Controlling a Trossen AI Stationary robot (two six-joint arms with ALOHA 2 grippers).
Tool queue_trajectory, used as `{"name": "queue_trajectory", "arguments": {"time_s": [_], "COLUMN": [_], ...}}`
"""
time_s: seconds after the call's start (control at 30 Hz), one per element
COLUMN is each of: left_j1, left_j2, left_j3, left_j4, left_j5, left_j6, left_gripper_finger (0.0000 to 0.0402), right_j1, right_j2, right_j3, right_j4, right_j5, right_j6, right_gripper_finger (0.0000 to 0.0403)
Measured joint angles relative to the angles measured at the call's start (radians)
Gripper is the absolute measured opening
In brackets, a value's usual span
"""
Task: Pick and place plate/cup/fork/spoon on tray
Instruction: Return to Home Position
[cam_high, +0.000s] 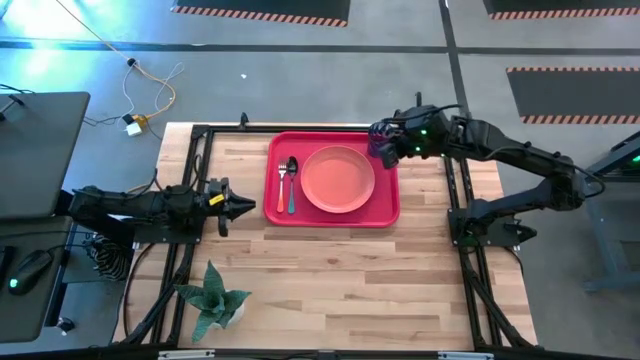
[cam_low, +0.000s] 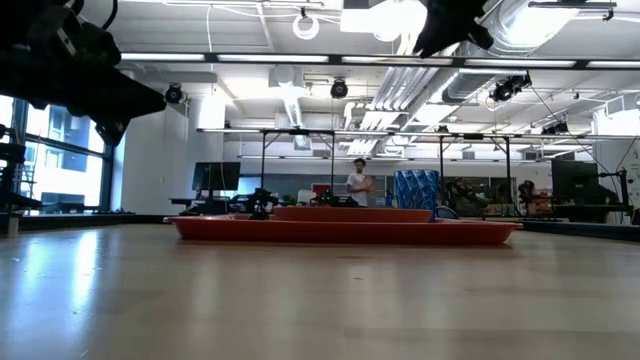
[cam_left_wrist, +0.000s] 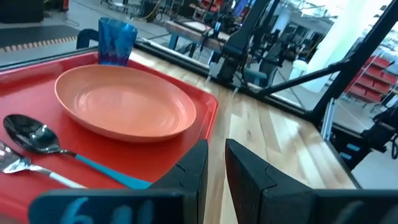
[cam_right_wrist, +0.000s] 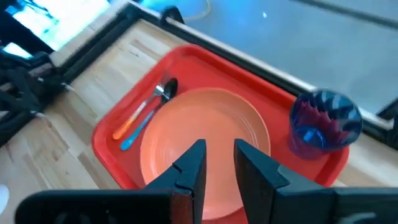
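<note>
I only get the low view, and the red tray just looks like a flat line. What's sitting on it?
Observer: A pink plate lies in the middle of the tray.
Operator: Did the spoon make it on?
Observer: Yes, the spoon lies on the tray left of the plate, side by side with the fork.
Operator: And the cup?
Observer: The cup stands upright in the tray's far right corner. The right pincer is up beside it, and the left pincer is off the tray's left edge.
</note>
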Motion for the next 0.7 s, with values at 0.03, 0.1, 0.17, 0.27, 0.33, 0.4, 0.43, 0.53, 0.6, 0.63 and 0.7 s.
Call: {"name": "queue_trajectory", "arguments": {"time_s": [0.03,0.1,0.17,0.27,0.33,0.4,0.43,0.53,0.6,0.63,0.7], "left_j1": [0.0,0.0,0.0,0.0,0.0,0.0,0.0,0.0,0.0,0.0,0.0], "left_j2": [0.0,0.007,0.016,0.033,0.038,0.044,0.045,0.047,0.048,0.047,0.047], "left_j3": [-0.001,-0.001,0.0,0.001,0.0,0.0,0.001,0.001,0.001,0.001,0.001], "left_j4": [-0.001,0.002,-0.003,0.002,-0.002,0.001,-0.002,0.001,-0.002,-0.001,0.0], "left_j5": [0.0,-0.001,-0.002,-0.004,-0.003,-0.004,-0.004,-0.004,-0.004,-0.004,-0.004], "left_j6": [0.0,0.001,0.001,-0.015,-0.03,-0.03,-0.021,0.039,0.091,0.12,0.178], "left_gripper_finger": [0.0046,0.0046,0.0046,0.0046,0.0046,0.0046,0.0047,0.0046,0.0047,0.0047,0.0046], "right_j1": [0.0,0.0,0.001,0.017,0.034,0.047,0.05,0.055,0.055,0.055,0.055], "right_j2": [-0.008,-0.037,-0.078,-0.161,-0.237,-0.332,-0.385,-0.541,-0.632,-0.669,-0.736], "right_j3": [0.0,0.0,0.0,-0.006,-0.041,-0.118,-0.171,-0.347,-0.454,-0.499,-0.58], "right_j4": [0.007,0.018,0.021,0.03,0.053,0.103,0.135,0.263,0.352,0.395,0.449], "right_j5": [-0.001,0.007,0.062,0.185,0.242,0.249,0.244,0.211,0.153,0.112,0.027], "right_j6": [-0.017,-0.061,-0.109,-0.19,-0.251,-0.28,-0.281,-0.271,-0.27,-0.269,-0.271], "right_gripper_finger": [0.0074,0.0074,0.0074,0.0074,0.0074,0.0074,0.0074,0.0074,0.0074,0.0074,0.0074]}}
